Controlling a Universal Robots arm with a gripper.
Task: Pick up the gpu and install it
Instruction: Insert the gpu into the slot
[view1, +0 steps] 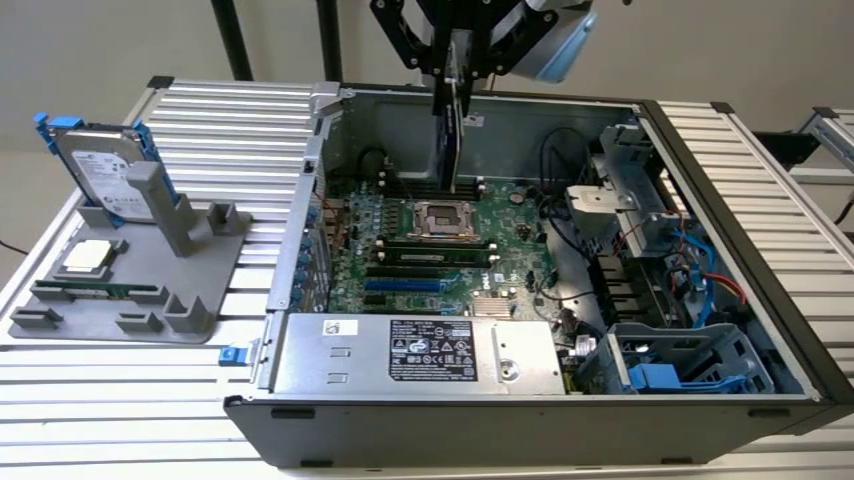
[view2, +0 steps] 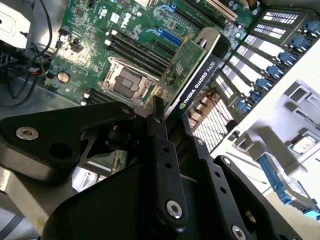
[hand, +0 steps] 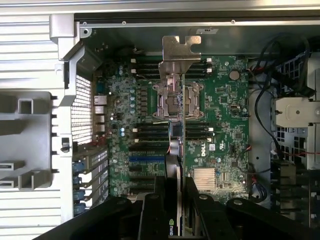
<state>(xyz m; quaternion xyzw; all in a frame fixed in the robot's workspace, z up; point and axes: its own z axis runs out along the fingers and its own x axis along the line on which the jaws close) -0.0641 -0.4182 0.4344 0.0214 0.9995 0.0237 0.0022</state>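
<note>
In the exterior view, at the top centre of the frame, the gripper (view1: 455, 62) is clamped on the gpu (view1: 454, 130), held on edge over the motherboard (view1: 441, 235) inside the open computer case (view1: 747, 190); a hard drive (view1: 104, 170) stands in a grey holder (view1: 134, 315) at the exterior view's left. In the second wrist view the black fingers (view2: 159, 135) pinch the gpu (view2: 197, 62) near the CPU socket (view2: 127, 80); in the first wrist view the gpu (hand: 179, 52) appears edge-on, its silver bracket at the end away from the gripper (hand: 174, 200).
</note>
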